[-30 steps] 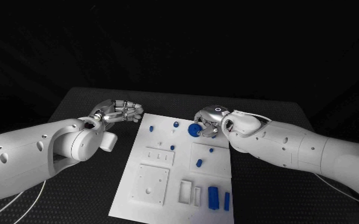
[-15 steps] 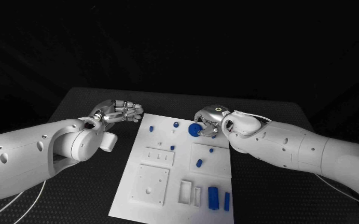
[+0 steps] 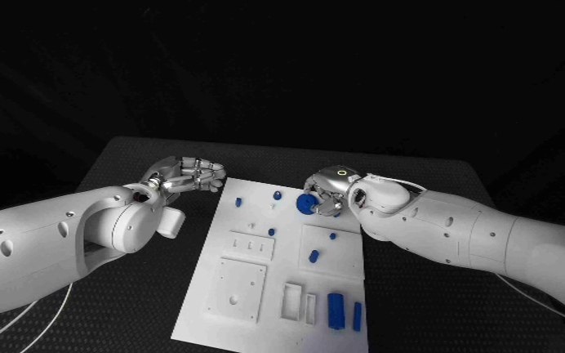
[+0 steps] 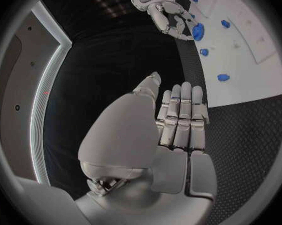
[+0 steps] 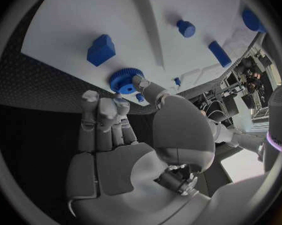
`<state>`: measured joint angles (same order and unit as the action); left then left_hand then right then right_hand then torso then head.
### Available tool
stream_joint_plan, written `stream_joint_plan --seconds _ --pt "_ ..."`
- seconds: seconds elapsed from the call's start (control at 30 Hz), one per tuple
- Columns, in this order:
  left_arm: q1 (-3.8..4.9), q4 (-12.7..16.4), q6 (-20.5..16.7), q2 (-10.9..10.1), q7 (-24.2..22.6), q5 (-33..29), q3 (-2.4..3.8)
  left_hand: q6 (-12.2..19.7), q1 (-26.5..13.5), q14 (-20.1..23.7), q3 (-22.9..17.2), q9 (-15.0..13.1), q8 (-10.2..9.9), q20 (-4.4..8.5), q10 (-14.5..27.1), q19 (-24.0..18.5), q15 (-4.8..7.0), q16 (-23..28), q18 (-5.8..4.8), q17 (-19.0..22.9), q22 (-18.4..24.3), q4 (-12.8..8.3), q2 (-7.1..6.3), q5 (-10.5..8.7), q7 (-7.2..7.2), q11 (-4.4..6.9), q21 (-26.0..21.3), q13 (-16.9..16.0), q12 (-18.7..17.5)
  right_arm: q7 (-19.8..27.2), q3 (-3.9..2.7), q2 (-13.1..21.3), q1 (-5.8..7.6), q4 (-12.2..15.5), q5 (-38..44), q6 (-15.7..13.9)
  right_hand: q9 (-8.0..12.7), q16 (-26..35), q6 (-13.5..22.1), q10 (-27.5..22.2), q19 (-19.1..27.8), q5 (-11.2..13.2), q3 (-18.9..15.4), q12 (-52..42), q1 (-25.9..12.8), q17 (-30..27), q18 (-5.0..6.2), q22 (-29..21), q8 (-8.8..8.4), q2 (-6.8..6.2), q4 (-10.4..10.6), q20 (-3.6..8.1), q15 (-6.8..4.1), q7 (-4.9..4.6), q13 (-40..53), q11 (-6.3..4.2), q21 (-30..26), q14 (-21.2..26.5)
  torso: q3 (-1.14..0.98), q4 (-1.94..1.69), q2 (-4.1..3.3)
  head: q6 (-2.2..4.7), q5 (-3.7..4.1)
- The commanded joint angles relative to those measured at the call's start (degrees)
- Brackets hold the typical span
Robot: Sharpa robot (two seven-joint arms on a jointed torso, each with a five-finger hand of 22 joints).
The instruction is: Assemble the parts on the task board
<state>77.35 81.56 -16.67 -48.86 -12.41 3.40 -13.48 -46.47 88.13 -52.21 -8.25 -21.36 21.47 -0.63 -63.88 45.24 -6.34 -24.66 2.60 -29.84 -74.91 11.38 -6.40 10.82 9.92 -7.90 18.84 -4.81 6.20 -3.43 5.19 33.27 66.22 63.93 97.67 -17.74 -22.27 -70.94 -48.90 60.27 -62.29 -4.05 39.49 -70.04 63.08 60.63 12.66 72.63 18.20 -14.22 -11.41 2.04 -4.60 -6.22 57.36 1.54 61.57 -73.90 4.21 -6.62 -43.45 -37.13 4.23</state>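
A white rectangular task board [image 3: 277, 263] lies in the middle of a black table [image 3: 141, 157], its long side running away from the robot. Between the picture of a second ago and now almost nothing has moved: both arms sit in the same places, which suggests the right hand is making a slow, fine adjustment or pausing, so the assembly has not visibly advanced. The silver right hand [image 3: 330, 192] is at the board's far right part, its fingers [image 5: 143, 86] partly open at a round blue toothed gear [image 5: 126, 80]. The gear lies flat, its broad face towards the board and its axis standing upright from it, so it has no clear long axis of its own. Whether it is already seated on a peg or only resting on the surface is hard to tell, since the fingers hide its underside. The silver left hand [image 3: 189, 175] hovers just off the board's far left corner, over the table, holding nothing; in the left wrist view its fingers lie straight and close together. Other small blue parts [image 3: 337, 310] lie on the board, including longer blocks near the robot whose long axes run along the board's length
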Motion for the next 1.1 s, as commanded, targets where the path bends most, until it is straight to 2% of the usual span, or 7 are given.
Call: stream_joint_plan --seconds 0.03,0.27,0.57,0.63,0.67,0.77,1.1 --pt "0.05 0.1 1.0 0.1 -0.2 0.3 0.03 -0.3 0.4 0.0 0.1 0.1 -0.3 0.02 -0.5 -0.3 -0.05 0.2 0.97 -0.1 -1.1 0.3 0.05 -0.37 0.23 -0.12 -0.1 0.1 -0.3 1.1 0.04 0.0 -0.07 0.0 0.1 2.5 -0.1 0.4 -5.1 0.0 0.3 0.5 0.8 -0.3 0.9 0.1 2.34 0.0 0.49 0.09 -0.2 -0.12 -0.51 -1.10 -0.1 -0.60 -0.1 0.1 0.01 -0.01 -0.01 -0.06 0.02" --pt "0.05 0.1 1.0 0.1 -0.1 0.3 0.03 -0.3 0.5 0.0 0.1 0.1 -0.3 0.02 -0.5 -0.3 -0.05 0.2 0.97 -0.1 -1.1 0.3 0.07 -0.37 0.23 -0.12 -0.1 0.1 -0.3 1.0 0.04 -0.1 -0.07 -0.2 0.3 3.0 -0.2 0.4 -5.8 0.0 0.4 0.8 1.6 -0.3 1.3 0.2 2.34 0.0 0.80 0.60 -0.3 -0.17 -0.55 -1.02 -0.1 -0.67 0.0 0.1 -0.01 0.02 -0.03 -0.10 0.05" --pt "0.05 0.2 1.0 0.1 0.0 0.5 0.03 -0.3 0.5 0.0 0.1 0.1 -0.3 0.01 -0.5 -0.3 -0.05 0.2 0.97 -0.1 -1.1 0.3 0.07 -0.37 0.24 -0.12 -0.1 0.1 -0.3 1.4 0.05 -0.2 -0.07 -0.4 -0.6 4.5 -0.2 0.4 -6.0 0.0 0.5 0.8 1.6 -0.3 0.9 0.2 2.34 0.1 0.87 0.45 -0.2 -0.26 -0.57 -1.00 -0.1 -0.69 0.1 0.1 0.00 0.04 -0.01 -0.12 0.05" --pt "0.05 0.2 1.1 0.1 0.0 0.5 0.03 -0.3 0.5 0.0 0.1 0.1 -0.3 0.01 -0.5 -0.3 -0.05 0.2 0.96 -0.1 -1.1 0.4 0.07 -0.38 0.24 -0.13 -0.1 0.1 -0.3 1.6 0.05 -0.3 -0.07 -0.4 -1.1 4.9 -0.1 0.3 -5.4 -0.1 0.6 -0.9 0.3 -0.3 -0.4 0.2 2.34 0.2 0.50 -0.38 -0.3 -0.37 -0.46 -1.11 -0.1 -0.53 0.3 0.2 0.00 0.02 -0.03 -0.15 0.04" --pt "0.05 0.1 1.1 0.1 0.0 0.5 0.03 -0.3 0.5 0.0 0.1 0.1 -0.3 0.01 -0.5 -0.3 -0.05 0.2 0.96 -0.1 -1.1 0.4 0.08 -0.38 0.24 -0.13 -0.1 0.1 -0.3 1.6 0.06 -0.3 -0.07 -0.4 -1.2 5.0 0.0 0.3 -5.1 -0.2 0.7 -2.6 -0.9 -0.3 -1.1 0.3 2.34 0.3 0.35 -0.30 -0.8 -0.36 -0.39 -1.15 -0.1 -0.45 0.4 0.3 -0.02 0.00 -0.04 -0.15 0.02" --pt "0.05 0.1 1.0 0.1 0.0 0.5 0.03 -0.3 0.5 0.0 0.1 0.1 -0.4 0.01 -0.5 -0.3 -0.05 0.2 0.96 -0.1 -1.1 0.4 0.07 -0.38 0.25 -0.13 -0.1 0.1 -0.3 1.7 0.06 -0.4 -0.07 -0.5 -1.3 5.2 0.0 0.4 -4.7 -0.4 1.0 -5.3 -4.0 -0.4 -2.9 0.4 2.34 0.3 0.22 -0.18 -1.7 -0.35 -0.26 -1.32 -0.1 -0.34 0.4 0.4 -0.02 -0.01 -0.03 -0.17 0.02" --pt "0.06 0.2 1.0 0.1 0.0 0.6 0.03 -0.3 0.5 0.0 0.1 0.1 -0.4 0.01 -0.5 -0.3 -0.05 0.3 0.97 -0.1 -1.1 0.4 0.05 -0.38 0.25 -0.13 -0.1 0.1 -0.3 1.4 0.10 -0.5 -0.06 -0.6 -1.1 5.4 -0.1 0.4 -5.0 -0.4 1.0 -5.6 -5.1 -0.4 -3.3 0.4 2.34 0.2 0.37 0.27 -2.0 -0.30 -0.33 -1.28 -0.1 -0.42 0.4 0.3 0.02 0.00 -0.04 -0.20 0.15"
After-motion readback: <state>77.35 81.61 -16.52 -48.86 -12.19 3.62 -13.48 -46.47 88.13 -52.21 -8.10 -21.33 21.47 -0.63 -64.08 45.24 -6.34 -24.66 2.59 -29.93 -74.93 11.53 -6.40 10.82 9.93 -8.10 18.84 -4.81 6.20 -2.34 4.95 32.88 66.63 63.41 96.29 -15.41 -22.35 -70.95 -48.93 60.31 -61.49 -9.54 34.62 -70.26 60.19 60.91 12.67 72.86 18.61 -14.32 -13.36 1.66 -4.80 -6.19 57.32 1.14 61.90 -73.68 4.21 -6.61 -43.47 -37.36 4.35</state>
